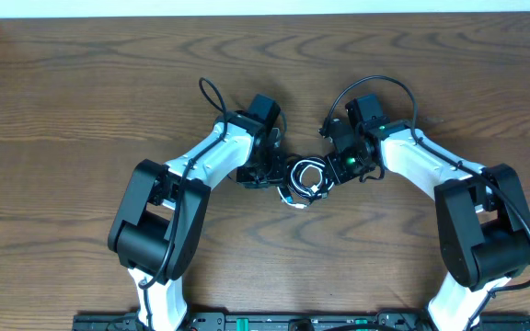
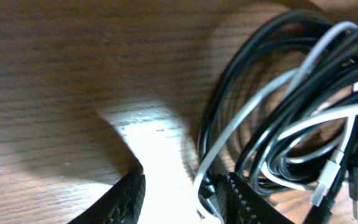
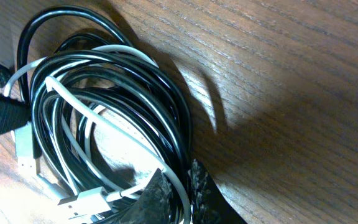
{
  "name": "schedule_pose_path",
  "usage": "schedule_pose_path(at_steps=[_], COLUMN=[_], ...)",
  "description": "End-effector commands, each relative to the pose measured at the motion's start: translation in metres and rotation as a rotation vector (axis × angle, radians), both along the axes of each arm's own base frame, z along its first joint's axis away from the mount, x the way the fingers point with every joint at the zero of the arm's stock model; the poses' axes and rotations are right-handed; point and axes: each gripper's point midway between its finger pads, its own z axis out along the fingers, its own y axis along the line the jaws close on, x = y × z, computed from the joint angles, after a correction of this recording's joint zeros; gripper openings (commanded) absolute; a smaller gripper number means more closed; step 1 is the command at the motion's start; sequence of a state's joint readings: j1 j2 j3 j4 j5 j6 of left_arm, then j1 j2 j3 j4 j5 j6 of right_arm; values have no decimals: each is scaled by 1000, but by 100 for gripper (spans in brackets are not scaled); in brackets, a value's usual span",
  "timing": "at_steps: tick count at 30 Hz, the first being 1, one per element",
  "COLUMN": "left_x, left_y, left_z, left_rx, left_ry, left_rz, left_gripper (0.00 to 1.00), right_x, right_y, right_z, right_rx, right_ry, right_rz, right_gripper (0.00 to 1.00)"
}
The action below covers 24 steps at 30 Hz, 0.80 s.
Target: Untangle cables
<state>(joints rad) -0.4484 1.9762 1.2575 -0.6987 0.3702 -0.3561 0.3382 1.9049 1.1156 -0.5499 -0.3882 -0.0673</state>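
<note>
Two grippers are meeting at the middle of the table (image 1: 81, 92), one on each side of the cables (image 1: 306, 180). The right gripper (image 3: 178, 179) is pinching the rim of the coil. Its fingers (image 3: 205, 194) are pressing almost together on a white strand and the black strands beside it. The left gripper (image 2: 184, 183) is standing spread at the opposite rim. A white cord and a black one are lying in its gap, close to one finger, while the other finger is sitting apart from them over bare wood, so nothing is being clamped there. The cables are lying as one small, tight coil of black and white loops, with a silver-tipped plug (image 2: 328, 180) and a white plug (image 3: 73, 202) poking out at its side.

Judging by this, the untangling is only beginning: the coil is being taken hold of from both sides, and no cord is lying free yet. The next move is probably calling for the left gripper to close on its strands. Both grippers would then draw apart gently, so that the loops are loosening rather than tightening.

The table is showing dark wood grain. A pale strip (image 1: 247, 7) is running beyond its far edge, and little else of the room is showing.
</note>
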Motion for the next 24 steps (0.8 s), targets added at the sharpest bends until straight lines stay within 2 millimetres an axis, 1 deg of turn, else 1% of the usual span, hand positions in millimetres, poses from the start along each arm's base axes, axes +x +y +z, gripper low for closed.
schedule_pose_path(at_steps=[1,3,7,14,17,18,24], left_x=[3,6,11,12,12,12,11], left_y=[18,21,32,32,32,32,33], left_z=[-13,-13,-15,-15,-15,-15,-15], left_rx=[105,120,189,190,190,190,190], left_ry=[-16,-28,-54,-57,-56,-56,-51], left_rz=[31,33,68,74,74,74,78], left_gripper=[42,42,43,43,44,46,46], right_x=[-3,-3,-2,-2,-3,-2,-2], right_y=[-5,-5,-5,-5,-5,-5,-5], right_z=[-8,-8,-8,-8,-8,-8,-8], right_rx=[-37,-37,-36,-36,-36,-36,-36], right_ry=[3,3,-1,0,1,0,0], right_rz=[12,12,12,12,12,12,12], right_gripper=[10,10,11,11,10,10,10])
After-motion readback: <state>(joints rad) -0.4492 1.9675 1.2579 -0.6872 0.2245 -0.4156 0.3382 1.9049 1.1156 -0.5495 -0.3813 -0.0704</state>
